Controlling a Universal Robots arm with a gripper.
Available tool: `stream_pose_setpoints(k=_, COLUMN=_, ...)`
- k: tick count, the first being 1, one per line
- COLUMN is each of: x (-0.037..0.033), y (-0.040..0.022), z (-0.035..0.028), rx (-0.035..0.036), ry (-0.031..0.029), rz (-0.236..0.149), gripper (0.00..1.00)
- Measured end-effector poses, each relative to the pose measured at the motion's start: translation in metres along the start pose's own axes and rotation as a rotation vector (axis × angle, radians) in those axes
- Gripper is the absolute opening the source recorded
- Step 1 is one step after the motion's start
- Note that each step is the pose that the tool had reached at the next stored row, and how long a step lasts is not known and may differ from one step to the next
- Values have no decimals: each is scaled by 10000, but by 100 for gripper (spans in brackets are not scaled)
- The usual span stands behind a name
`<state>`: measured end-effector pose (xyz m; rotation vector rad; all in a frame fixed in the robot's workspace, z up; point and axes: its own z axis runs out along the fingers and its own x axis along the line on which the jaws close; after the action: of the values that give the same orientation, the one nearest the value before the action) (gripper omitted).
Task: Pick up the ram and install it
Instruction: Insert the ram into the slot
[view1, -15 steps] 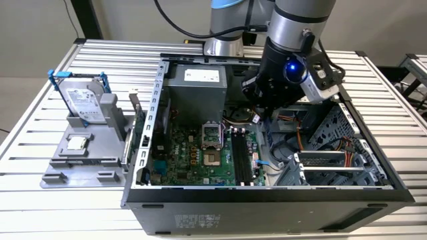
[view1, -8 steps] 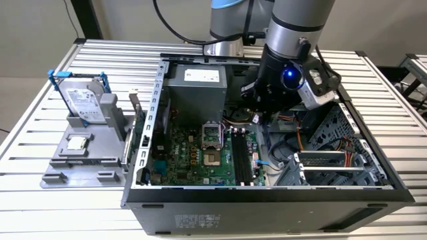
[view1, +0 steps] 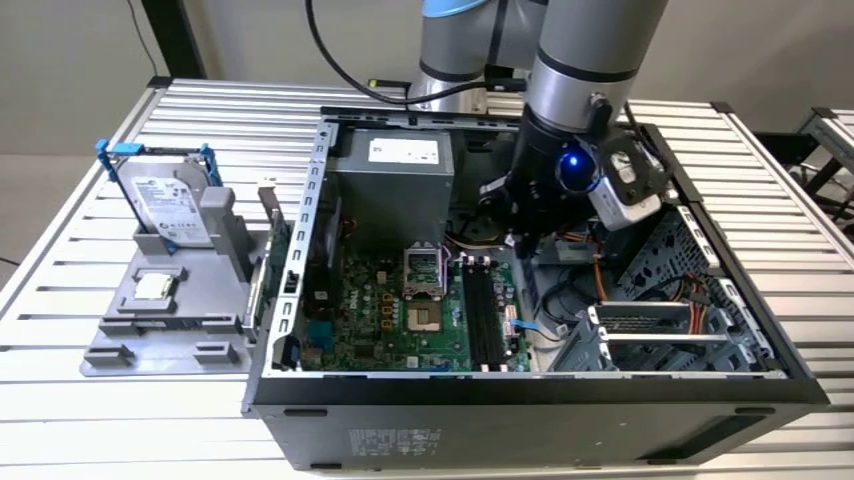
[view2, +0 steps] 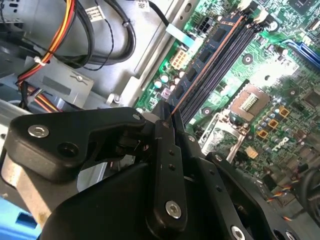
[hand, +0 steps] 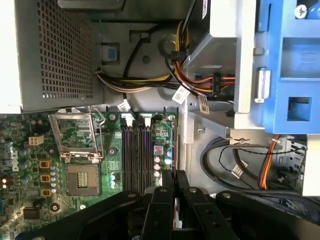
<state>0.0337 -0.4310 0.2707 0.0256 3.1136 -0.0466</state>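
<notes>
gripper (view2: 167, 120): fingers clamped on the ram (view2: 210, 55) | ram edge-on over the motherboard (view2: 280, 75), beside its black slots (view2: 220, 62) | inside the open computer case (view1: 320, 160)

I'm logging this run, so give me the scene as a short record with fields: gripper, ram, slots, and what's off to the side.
gripper: gripper inside the open computer case, above the motherboard, shut on the ram
ram: ram held edge-on, beside the long black slots
slots: black slots beside the open processor socket
side: hard drive standing in a grey holder at the exterior view's left
</notes>
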Motion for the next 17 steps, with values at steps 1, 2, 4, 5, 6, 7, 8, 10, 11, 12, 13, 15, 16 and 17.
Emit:
stream_pose_setpoints(k=1, x=0, y=1, z=16, rx=4, ry=0, rz=0, gripper=0)
stream_pose_setpoints(k=2, x=1, y=1, z=27, rx=22, ry=1, rz=0, gripper=0)
stream_pose_setpoints(k=4, x=2, y=1, z=35, rx=185, ry=-1, rz=-3, gripper=0)
stream_pose_setpoints(k=5, x=0, y=1, z=36, rx=275, ry=-2, rz=-7, gripper=0)
stream_pose_setpoints(k=6, x=-1, y=2, z=37, rx=324, ry=-3, rz=-9, gripper=0)
stream_pose_setpoints(k=7, x=-1, y=2, z=37, rx=336, ry=-3, rz=-9, gripper=0)
stream_pose_setpoints(k=8, x=-1, y=2, z=39, rx=339, ry=-3, rz=-10, gripper=0)
stream_pose_setpoints(k=10, x=2, y=2, z=51, rx=297, ry=-2, rz=-16, gripper=0)
stream_pose_setpoints(k=11, x=7, y=3, z=67, rx=272, ry=-3, rz=-22, gripper=0)
stream_pose_setpoints(k=12, x=12, y=3, z=85, rx=269, ry=-3, rz=-28, gripper=0)
stream_pose_setpoints(k=13, x=22, y=3, z=102, rx=270, ry=-2, rz=-36, gripper=0)
stream_pose_setpoints(k=15, x=42, y=4, z=139, rx=266, ry=-4, rz=-72, gripper=0)
stream_pose_setpoints(k=16, x=50, y=4, z=157, rx=262, ry=-5, rz=-91, gripper=0)
stream_pose_setpoints(k=17, x=56, y=3, z=175, rx=259, ry=-6, rz=-107, gripper=0)
